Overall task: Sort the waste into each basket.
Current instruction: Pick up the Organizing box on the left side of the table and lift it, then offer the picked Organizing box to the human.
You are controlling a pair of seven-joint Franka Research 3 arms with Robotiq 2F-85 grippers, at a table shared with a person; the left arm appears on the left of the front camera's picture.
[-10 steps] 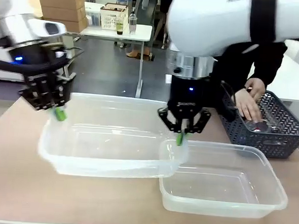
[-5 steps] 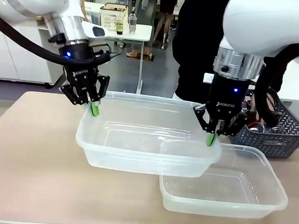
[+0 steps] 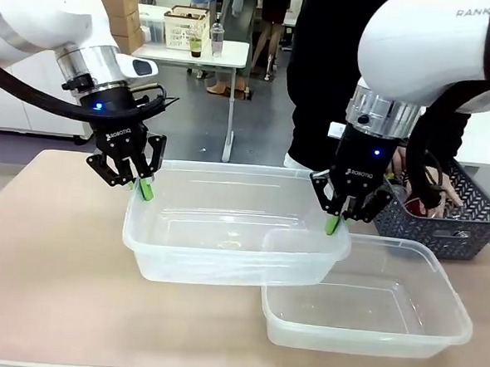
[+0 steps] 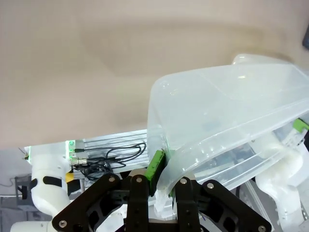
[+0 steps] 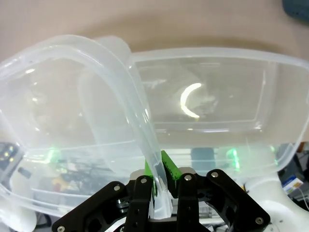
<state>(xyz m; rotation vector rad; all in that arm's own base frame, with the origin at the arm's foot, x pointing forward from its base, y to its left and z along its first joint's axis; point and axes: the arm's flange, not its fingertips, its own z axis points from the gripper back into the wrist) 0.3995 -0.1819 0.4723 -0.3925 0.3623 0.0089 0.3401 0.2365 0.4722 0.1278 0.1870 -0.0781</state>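
Gripping: left gripper (image 3: 144, 187) and right gripper (image 3: 334, 225) each pinch opposite rims of the upper tub (image 3: 234, 224).
Edges: its right end overlaps the lower tub (image 3: 371, 301).
Surface: tan table (image 3: 39, 287); dark basket (image 3: 447, 214) far right.

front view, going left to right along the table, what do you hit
left gripper → lifted clear tub → right gripper → lower clear tub → dark lattice basket

Two glossy white robot arms end in silver metal collars with blue lights. Each black two-finger gripper, left (image 3: 142, 185) and right (image 3: 335, 221), carries green pads, silver screws and white lettering. The person wears black sleeves.
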